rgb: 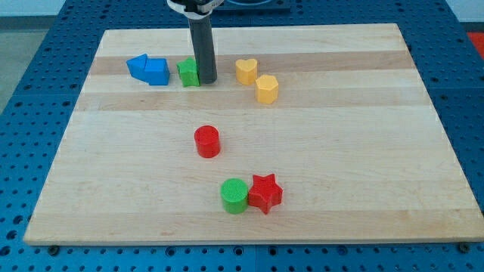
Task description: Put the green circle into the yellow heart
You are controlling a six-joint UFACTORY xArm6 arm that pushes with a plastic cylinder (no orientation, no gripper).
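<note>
The green circle lies near the view's bottom middle, touching a red star on its right. The yellow heart sits near the view's top, right of centre, with a yellow hexagon just below and right of it. My tip rests on the board at the top, right beside a green block and about a block's width left of the yellow heart. It is far beyond the green circle.
Two blue blocks sit together at the top left, left of the green block. A red cylinder stands mid-board, between my tip and the green circle. The wooden board lies on a blue perforated table.
</note>
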